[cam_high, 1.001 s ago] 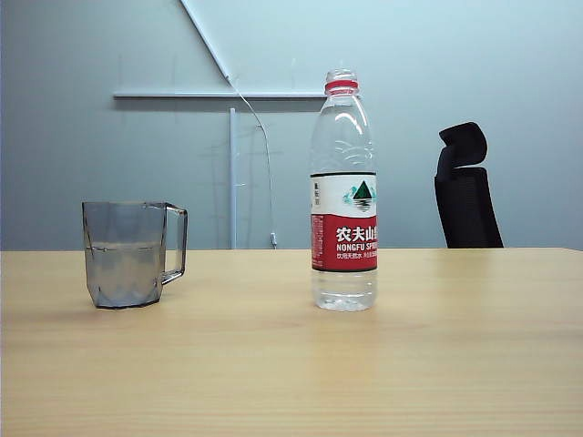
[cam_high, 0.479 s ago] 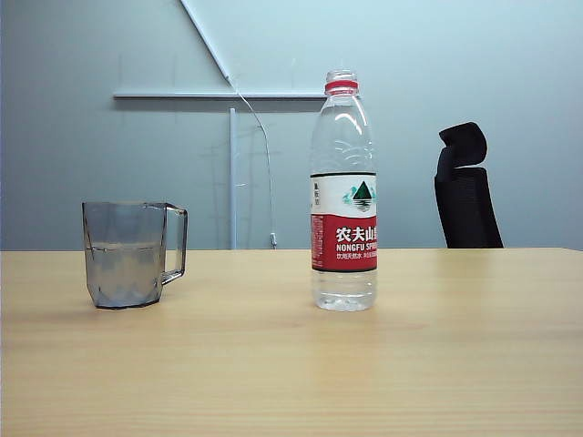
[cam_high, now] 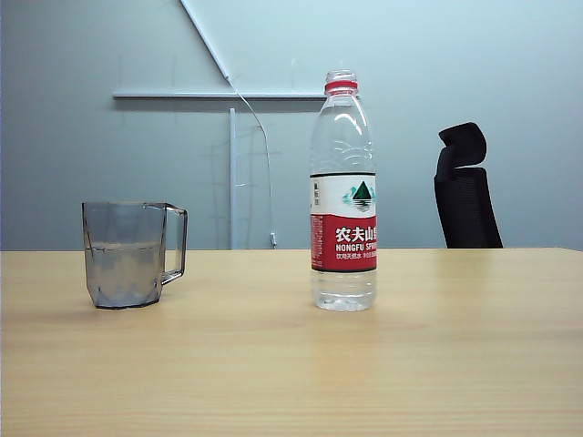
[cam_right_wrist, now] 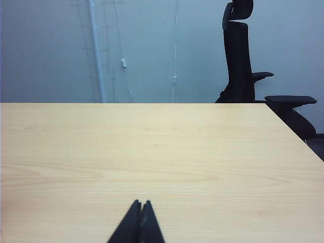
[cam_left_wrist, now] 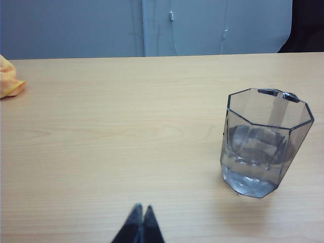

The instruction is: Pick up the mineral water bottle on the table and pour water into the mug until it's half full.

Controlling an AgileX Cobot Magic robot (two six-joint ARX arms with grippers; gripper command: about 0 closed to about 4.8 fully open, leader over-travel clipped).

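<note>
1. Bottle [cam_high: 343,191]: clear ribbed plastic, red label reading "NONGFU SPR…", upright mid-table [cam_high: 291,364].
2. Mug [cam_high: 126,254]: smoky faceted, part-filled with water [cam_left_wrist: 255,159], left of bottle.
3. Left gripper [cam_left_wrist: 140,218], right gripper [cam_right_wrist: 139,214]: tips pressed together, low over the wood-grain table.

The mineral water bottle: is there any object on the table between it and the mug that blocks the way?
No, nothing visible does. In the exterior view only bare table lies between the mineral water bottle and the mug. Both grippers, left gripper and right gripper, have their jaws shut and hold nothing.
</note>
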